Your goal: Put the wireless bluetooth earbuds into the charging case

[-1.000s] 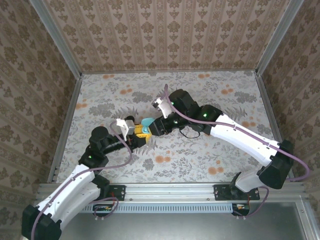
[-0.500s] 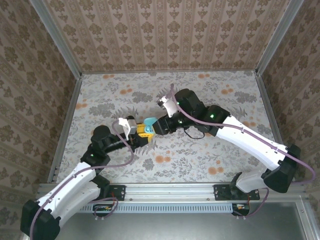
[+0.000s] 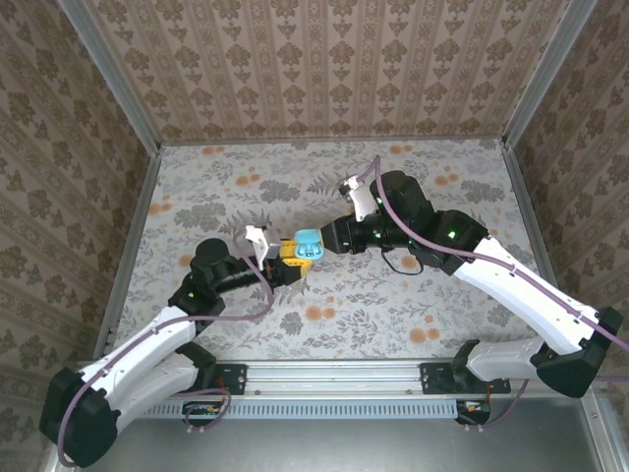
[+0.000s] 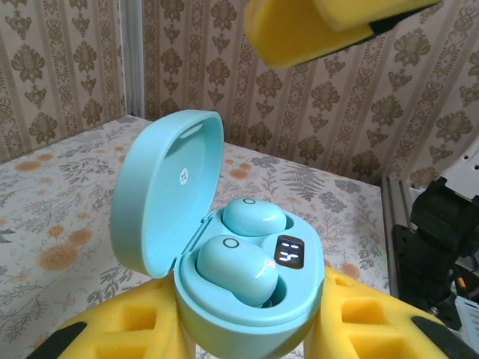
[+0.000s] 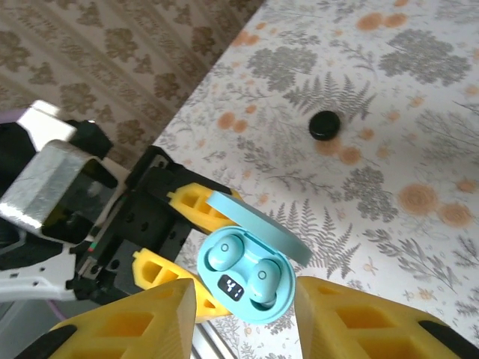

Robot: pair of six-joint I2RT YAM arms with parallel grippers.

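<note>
Teal case (image 4: pixel 168 198), lid open, is clamped between the yellow fingers (image 4: pixel 367 325) of the left gripper (image 3: pixel 286 258). Two teal earbuds (image 4: pixel 236 269) sit in its wells beside a lit display (image 4: pixel 290 252). The right gripper (image 5: pixel 247 329) hovers just above the case, jaws apart, holding nothing. One black bud (image 5: pixel 325 125) lies on the table (image 5: pixel 419 90), well apart.

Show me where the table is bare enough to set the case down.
Bare: the far strip of table along the back wall, and the near-right patch between the right arm and front rail. Crowded: the middle, where the left gripper holds the charging case, with the right gripper close beside it.
</note>
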